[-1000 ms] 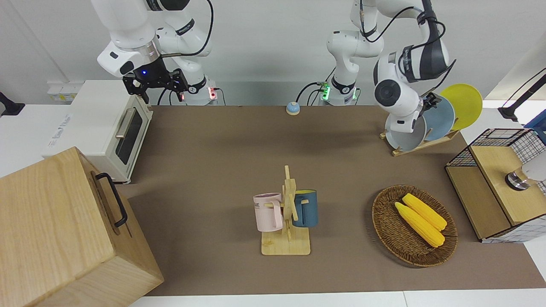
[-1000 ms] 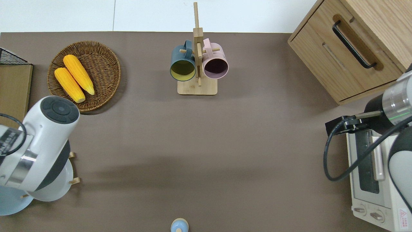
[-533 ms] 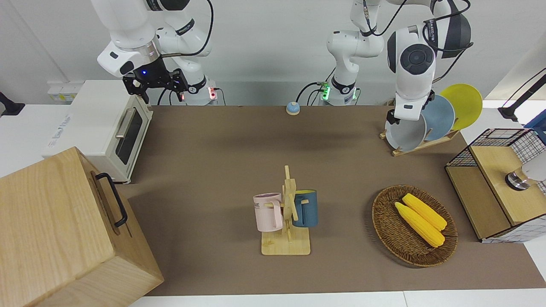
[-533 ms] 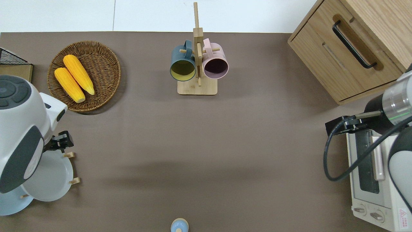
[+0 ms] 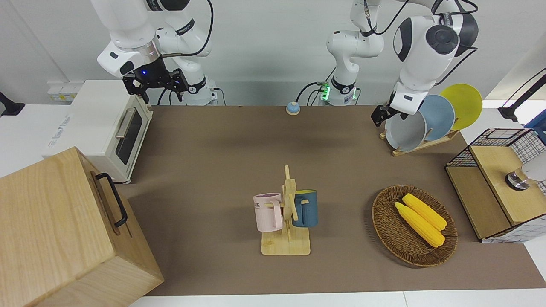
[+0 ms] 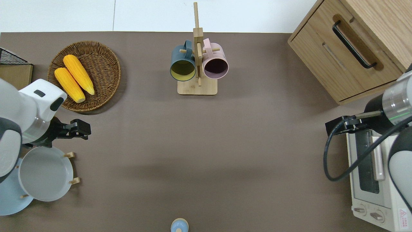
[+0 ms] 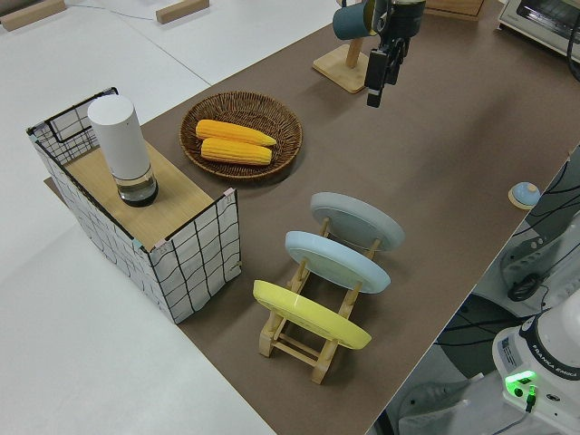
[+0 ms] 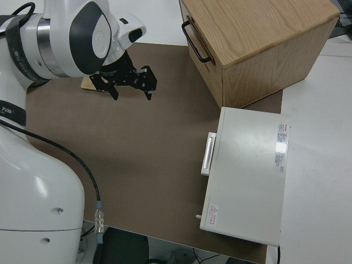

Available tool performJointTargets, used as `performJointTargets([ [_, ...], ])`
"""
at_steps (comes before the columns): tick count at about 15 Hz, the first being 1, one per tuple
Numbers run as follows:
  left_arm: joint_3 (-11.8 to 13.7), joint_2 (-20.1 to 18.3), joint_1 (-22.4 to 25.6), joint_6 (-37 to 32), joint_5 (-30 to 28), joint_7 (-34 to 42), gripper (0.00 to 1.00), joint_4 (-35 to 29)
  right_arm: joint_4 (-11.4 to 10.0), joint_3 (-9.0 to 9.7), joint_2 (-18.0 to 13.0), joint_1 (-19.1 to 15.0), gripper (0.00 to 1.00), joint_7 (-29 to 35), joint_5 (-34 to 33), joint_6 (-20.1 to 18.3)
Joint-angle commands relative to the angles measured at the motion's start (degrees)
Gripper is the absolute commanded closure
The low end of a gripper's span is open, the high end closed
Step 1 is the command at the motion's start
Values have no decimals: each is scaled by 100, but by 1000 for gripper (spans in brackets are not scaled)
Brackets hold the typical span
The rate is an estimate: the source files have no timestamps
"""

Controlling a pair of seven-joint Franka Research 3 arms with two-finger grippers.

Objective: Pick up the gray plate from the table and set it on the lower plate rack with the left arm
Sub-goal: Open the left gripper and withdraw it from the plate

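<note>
Gray plate point(image 6: 45, 174) is seated in lower plate rack point(image 7: 313, 337); left claw point(image 6: 84, 130) apparently spread, empty, over the counter point(image 6: 206, 145).

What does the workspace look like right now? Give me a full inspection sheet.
Surface: brown table mat, no spills seen.
Job's things: gray plate stands in the lower plate rack, in the slot beside the blue plate; yellow plate in the end slot.
Clutter: mug tree with two mugs, basket with two corn cobs, small bell.
Grippers: left gripper open, empty, over bare mat between rack and basket; right arm parked, right gripper open.
Cables: black cable loops along the right arm.
Surroundings: toaster oven, wooden cabinet, wire crate with a white cylinder on top.
</note>
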Motion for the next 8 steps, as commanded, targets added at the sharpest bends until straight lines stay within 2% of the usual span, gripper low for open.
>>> performJointTargets([
  [1,78,101,92,-16,-345,391,2,419,33,121,-12,-132,17,68,-28,-62],
  [4,51,101,216,36,-520,497,2,498,33,121,-12,-132,17,68,-37,-62],
  [8,-19,66,216,352,-459,506,2,498,33,113,-12,-132,17,68,-37,-62],
])
